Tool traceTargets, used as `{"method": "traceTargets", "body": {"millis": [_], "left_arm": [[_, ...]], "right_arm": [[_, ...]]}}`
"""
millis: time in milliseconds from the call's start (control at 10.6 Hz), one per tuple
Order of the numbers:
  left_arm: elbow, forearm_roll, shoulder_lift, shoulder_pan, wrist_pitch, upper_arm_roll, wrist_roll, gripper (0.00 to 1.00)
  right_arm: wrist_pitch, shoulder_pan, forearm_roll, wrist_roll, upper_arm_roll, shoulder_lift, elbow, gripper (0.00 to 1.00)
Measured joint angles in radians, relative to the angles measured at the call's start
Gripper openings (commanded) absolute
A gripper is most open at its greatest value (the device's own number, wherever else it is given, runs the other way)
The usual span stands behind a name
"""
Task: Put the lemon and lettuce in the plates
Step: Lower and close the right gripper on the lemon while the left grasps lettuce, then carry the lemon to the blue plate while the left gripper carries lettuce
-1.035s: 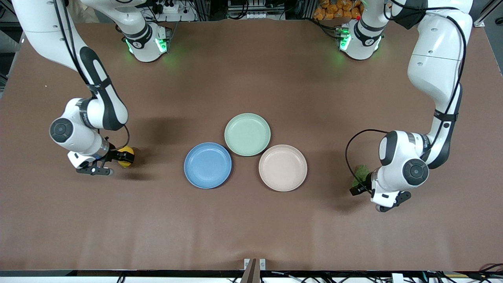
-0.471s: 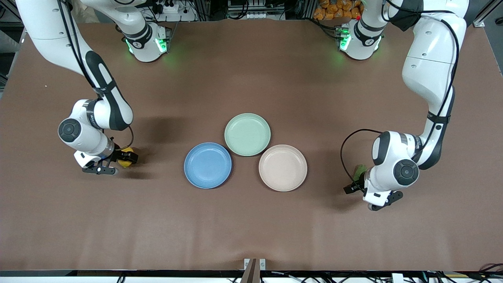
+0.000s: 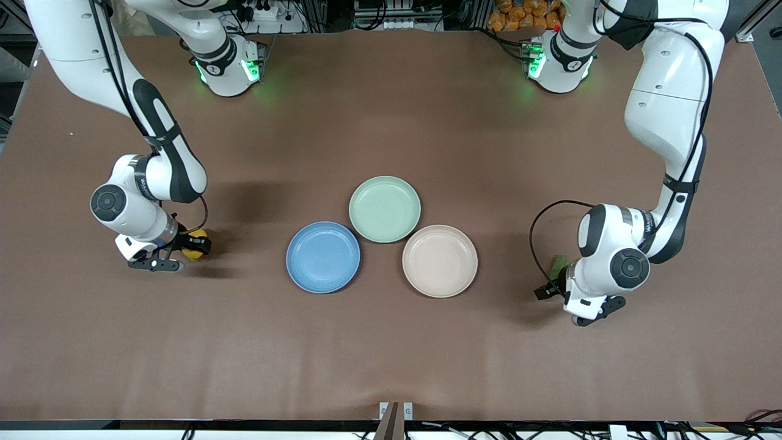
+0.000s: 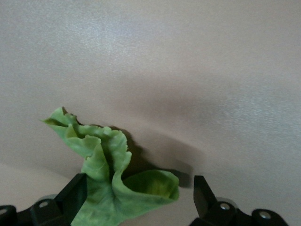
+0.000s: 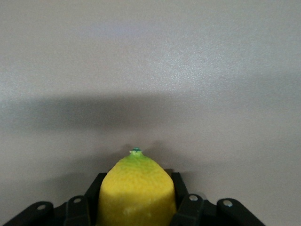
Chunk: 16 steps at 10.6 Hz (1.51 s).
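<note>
We see the lemon (image 5: pixel 137 190) clamped between the fingers of the right gripper (image 3: pixel 194 244) at the right arm's end of the table (image 3: pixel 391 342), well apart from the blue plate (image 3: pixel 323 257). The lettuce (image 4: pixel 113 183) lies at the left arm's end, between the spread fingers of the left gripper (image 4: pixel 138 195), well apart from the beige plate (image 3: pixel 440 261). The mint-green plate (image 3: pixel 385 209) sits farther from the camera than both

Front cam's high, facing the bases, so you get the whole table (image 3: pixel 391 354) top-down-ish. Left wrist cam looks close past its fingers (image 4: pixel 70 195) at the lettuce (image 4: pixel 110 181). Right wrist cam's tight on the lemon (image 5: pixel 136 190). Front view shares both: lemon (image 3: pixel 197 243), lettuce (image 3: pixel 556 266).
</note>
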Motion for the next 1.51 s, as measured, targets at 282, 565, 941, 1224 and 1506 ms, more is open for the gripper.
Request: {"method": "traceTargets", "body": {"millis": [282,565,941,1224,1506], "left_arm": [[0.000,0.001,-0.001,0.008,0.005,0.002,-0.002,0.00],[0.006,0.001,-0.015,0.016,0.008,0.002,-0.049,0.00],[0.010,-0.001,-0.041,0.020,0.009,0.003,-0.065,0.00],[0.017,-0.059,-0.057,0.040,0.009,0.001,-0.071,0.00],[0.027,-0.094,-0.078,0.043,0.009,-0.033,-0.071,0.00]], "right_arm": [[-0.089,0.001,0.000,0.000,0.000,-0.001,0.030,0.17],[-0.204,0.005,0.000,0.000,0.001,-0.017,0.096,0.12],[-0.316,0.033,0.005,0.009,0.003,-0.022,0.192,0.12],[-0.333,0.122,0.011,0.122,0.006,-0.019,0.257,0.12],[-0.333,0.220,0.016,0.227,0.011,0.003,0.305,0.12]]}}
